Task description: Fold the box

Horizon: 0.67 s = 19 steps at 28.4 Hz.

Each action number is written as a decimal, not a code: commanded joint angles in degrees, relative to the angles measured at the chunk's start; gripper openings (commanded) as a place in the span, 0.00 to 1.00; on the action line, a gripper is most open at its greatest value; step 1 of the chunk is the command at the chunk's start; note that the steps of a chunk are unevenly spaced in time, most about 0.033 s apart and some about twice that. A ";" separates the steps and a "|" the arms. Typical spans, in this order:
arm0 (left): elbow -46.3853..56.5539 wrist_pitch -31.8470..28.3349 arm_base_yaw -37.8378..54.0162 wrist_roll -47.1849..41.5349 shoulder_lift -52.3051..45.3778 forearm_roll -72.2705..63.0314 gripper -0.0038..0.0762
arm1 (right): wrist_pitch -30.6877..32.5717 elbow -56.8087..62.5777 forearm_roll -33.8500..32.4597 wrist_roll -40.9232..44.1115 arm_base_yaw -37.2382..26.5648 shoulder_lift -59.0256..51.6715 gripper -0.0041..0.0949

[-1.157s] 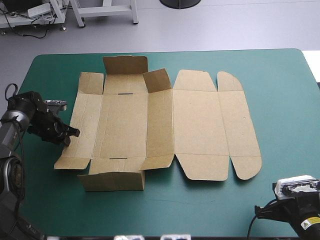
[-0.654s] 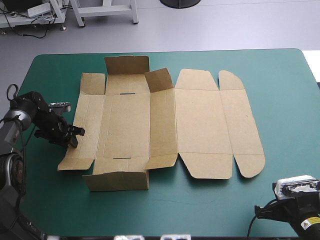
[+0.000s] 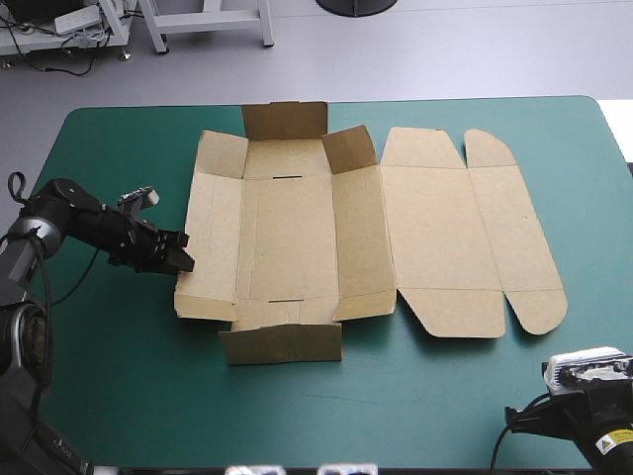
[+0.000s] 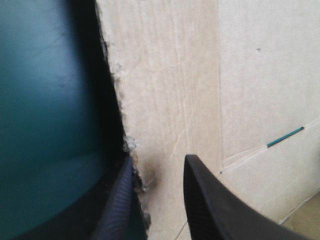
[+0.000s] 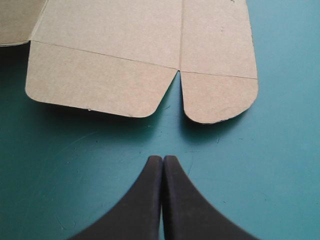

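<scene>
High view, mid-frame: brown box (image 3: 366,233) flat on the table (image 3: 445,396), long axis left-right, left edge touched by the left fingers (image 4: 210,200); right fingers (image 5: 175,200) clenched empty, lower right, well apart.

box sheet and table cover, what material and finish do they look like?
The box: brown board, probably corrugated cardboard, matte and uncoated; its cut edge looks ragged and fibrous, with pressed crease lines. The table cover: teal-green, smooth, perhaps a vinyl or rubber mat; a faint sheen and fine scuffs show. Exact material unclear.
</scene>
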 commanded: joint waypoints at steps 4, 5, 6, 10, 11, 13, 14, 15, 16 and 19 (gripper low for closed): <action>-1.47 4.51 0.14 1.66 -2.45 -7.57 0.35 | -3.20 -1.35 0.33 -0.03 0.02 0.99 0.02; -1.47 4.51 0.14 1.78 -2.45 -7.27 0.35 | -3.20 -1.35 0.33 -0.03 0.02 0.99 0.02; -1.47 4.39 0.14 2.09 -2.45 -6.71 0.35 | -3.20 -1.35 0.33 -0.03 0.02 0.99 0.02; -1.56 2.18 0.14 2.04 -2.45 -1.87 0.35 | -3.20 -1.35 0.33 -0.03 0.02 0.99 0.02; -1.56 1.73 0.14 1.90 -2.45 -0.57 0.35 | -3.20 -1.35 0.33 -0.03 0.02 0.99 0.02; -1.56 0.95 0.14 2.31 -2.45 1.13 0.35 | -3.20 -1.35 0.33 -0.03 0.02 0.99 0.02; -1.56 0.41 0.14 1.72 -2.45 1.92 0.35 | -3.20 -1.35 0.33 -0.03 0.02 0.99 0.02; -1.56 -0.01 0.14 1.36 -2.45 2.31 0.35 | -3.20 -1.35 0.33 -0.03 0.02 0.99 0.02; -1.56 -0.13 0.14 0.94 -2.45 2.44 0.35 | -3.20 -1.35 0.33 -0.03 0.02 0.99 0.02; -1.56 -0.15 0.14 0.66 -2.45 2.19 0.35 | -3.20 -1.35 0.33 -0.03 0.02 0.99 0.02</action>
